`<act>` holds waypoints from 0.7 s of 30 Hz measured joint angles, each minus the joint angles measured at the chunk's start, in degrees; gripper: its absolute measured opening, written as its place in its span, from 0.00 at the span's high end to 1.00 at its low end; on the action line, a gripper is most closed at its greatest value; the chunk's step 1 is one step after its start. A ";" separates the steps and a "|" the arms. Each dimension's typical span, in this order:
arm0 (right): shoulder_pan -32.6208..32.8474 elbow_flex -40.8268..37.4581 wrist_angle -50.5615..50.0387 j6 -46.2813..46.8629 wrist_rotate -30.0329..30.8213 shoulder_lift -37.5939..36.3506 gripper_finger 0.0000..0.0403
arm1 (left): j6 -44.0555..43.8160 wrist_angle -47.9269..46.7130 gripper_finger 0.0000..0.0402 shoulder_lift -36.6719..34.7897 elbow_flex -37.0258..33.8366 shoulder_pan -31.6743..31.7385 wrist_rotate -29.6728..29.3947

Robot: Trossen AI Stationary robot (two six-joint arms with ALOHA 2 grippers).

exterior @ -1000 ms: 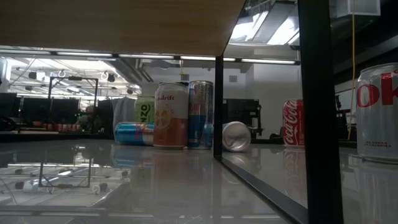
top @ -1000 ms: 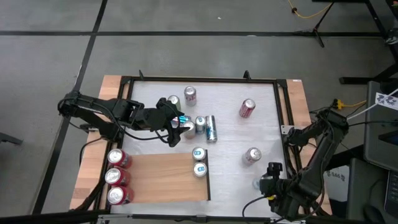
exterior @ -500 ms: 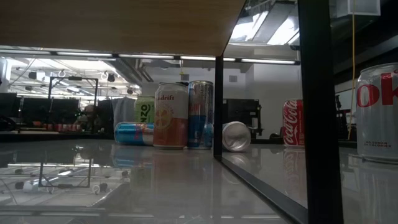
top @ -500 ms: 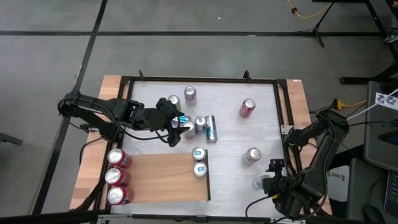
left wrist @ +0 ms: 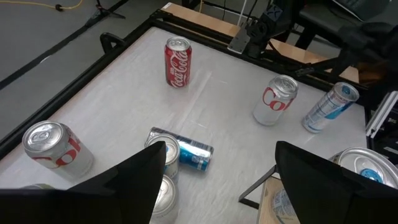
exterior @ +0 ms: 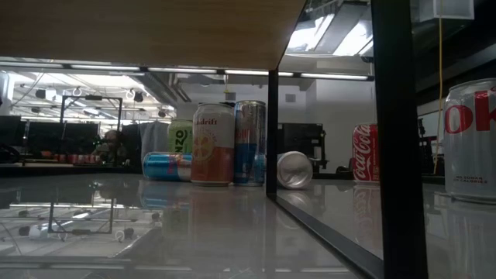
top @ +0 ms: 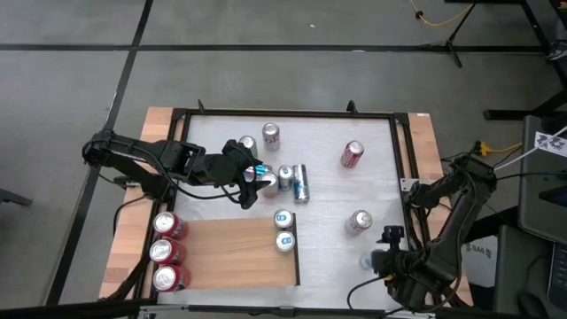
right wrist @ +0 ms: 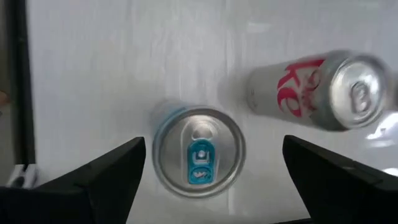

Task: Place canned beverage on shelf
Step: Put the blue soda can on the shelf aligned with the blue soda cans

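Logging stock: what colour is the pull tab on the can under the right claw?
Blue, on a silver lid; clearest in the right wrist view.

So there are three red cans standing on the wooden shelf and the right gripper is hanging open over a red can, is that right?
Not quite. The right gripper hangs open over a blue-tabbed silver can, not a red one; the right wrist view shows it. Three red cans do line the shelf.

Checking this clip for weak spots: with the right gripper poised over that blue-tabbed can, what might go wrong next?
The right gripper hangs open above the blue-tabbed can; the silver Coke can stands near and could be clipped on descent. The shelf already carries three red cans and two more at its right edge, so placement there could knock those.
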 joint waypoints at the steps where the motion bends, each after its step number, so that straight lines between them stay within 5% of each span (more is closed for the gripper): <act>1: 0.00 -1.01 1.08 0.36 -0.82 0.00 0.08 | 0.00 0.00 0.27 0.00 0.00 -0.01 0.01; 21: 0.00 -6.03 8.57 2.18 -2.44 0.00 0.10 | -0.09 0.00 0.27 -0.01 0.00 -0.01 0.01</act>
